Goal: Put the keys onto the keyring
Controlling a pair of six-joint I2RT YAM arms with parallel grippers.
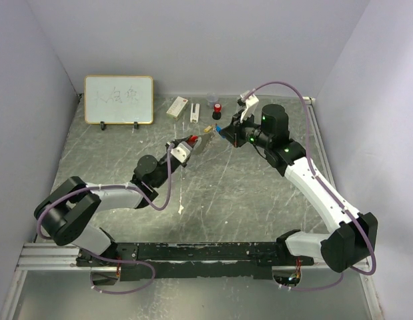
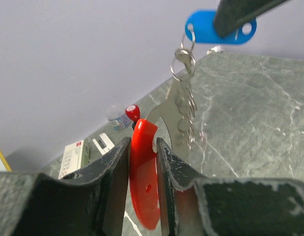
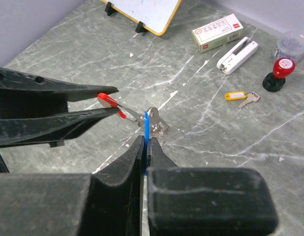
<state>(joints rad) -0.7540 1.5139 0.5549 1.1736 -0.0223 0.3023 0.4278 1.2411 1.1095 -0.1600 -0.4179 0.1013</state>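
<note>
a small whiteboard (image 1: 119, 99) in a pale wood frame stands on two black feet at the back left of the grey marbled table (image 1: 259, 200), with faint scribbles on it. to its right lie a white box (image 3: 217, 32) with red print and a white stapler-like piece (image 3: 237, 55). further right, a red-topped black cylinder (image 3: 278, 73) stands beside a clear little tub (image 3: 291, 43).

Keyring (image 2: 144, 172) sits between right jaws; a key (image 3: 249, 100) lies on the table (image 3: 93, 54).
</note>
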